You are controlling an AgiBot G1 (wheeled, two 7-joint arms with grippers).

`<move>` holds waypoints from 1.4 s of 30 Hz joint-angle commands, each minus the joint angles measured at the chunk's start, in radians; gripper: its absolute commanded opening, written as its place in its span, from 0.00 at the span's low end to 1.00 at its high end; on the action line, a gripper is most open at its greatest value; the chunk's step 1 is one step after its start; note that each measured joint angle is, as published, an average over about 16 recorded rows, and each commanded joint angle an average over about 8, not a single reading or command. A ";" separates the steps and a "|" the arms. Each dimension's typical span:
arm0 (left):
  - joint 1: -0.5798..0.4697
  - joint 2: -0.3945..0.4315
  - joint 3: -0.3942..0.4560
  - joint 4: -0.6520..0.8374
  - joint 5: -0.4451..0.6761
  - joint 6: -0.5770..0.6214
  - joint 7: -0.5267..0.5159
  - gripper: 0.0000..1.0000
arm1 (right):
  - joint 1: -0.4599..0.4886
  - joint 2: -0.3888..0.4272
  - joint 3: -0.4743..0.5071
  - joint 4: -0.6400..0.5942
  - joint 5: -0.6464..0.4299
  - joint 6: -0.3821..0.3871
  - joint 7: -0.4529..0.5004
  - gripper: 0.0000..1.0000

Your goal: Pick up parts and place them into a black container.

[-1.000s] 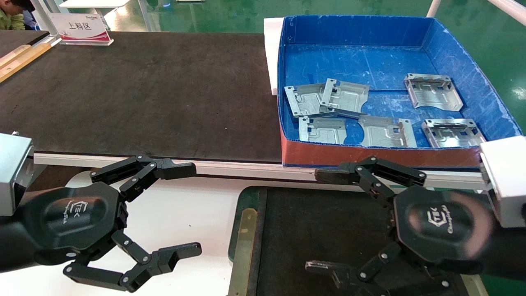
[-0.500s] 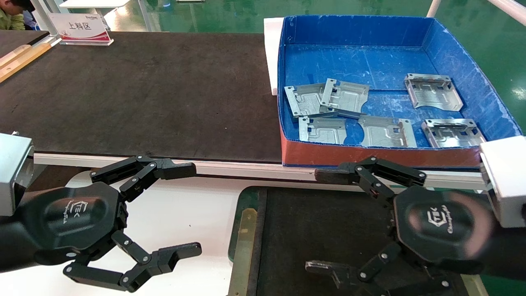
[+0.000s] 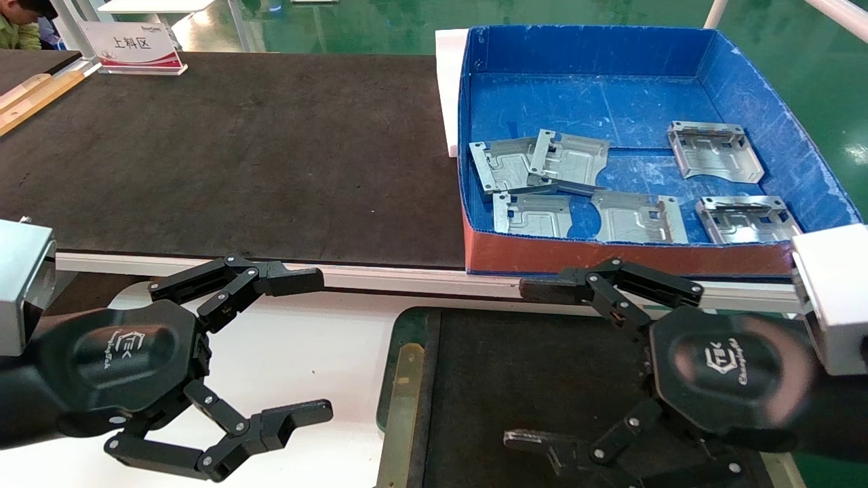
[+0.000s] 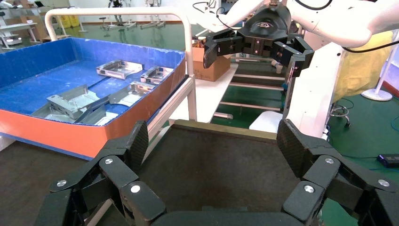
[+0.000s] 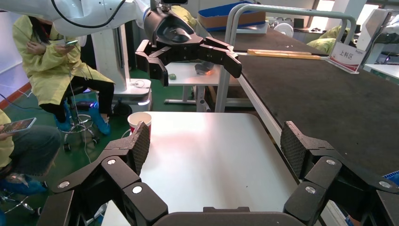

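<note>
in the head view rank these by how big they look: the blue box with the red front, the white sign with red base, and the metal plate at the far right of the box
1. Blue corrugated-plastic box with red front: largest.
2. White sign with red base.
3. Silver-grey stamped metal plate: close to the sign, slightly smaller; the sign stands farther away, so true sizes stay unsure.

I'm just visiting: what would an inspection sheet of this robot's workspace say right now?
Surface: long black mat, white table nearer.
Job's things: six metal parts in the blue box; black container holds none.
Clutter: paper cup, sign.
Grippers: left gripper open over the white table; right gripper open over the black container.
Cables: black ones on the floor.
Surroundings: seated people, green floor.
</note>
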 commanded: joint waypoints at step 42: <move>0.000 0.000 0.000 0.000 0.000 0.000 0.000 0.00 | 0.000 0.000 0.000 0.000 0.000 0.000 0.000 1.00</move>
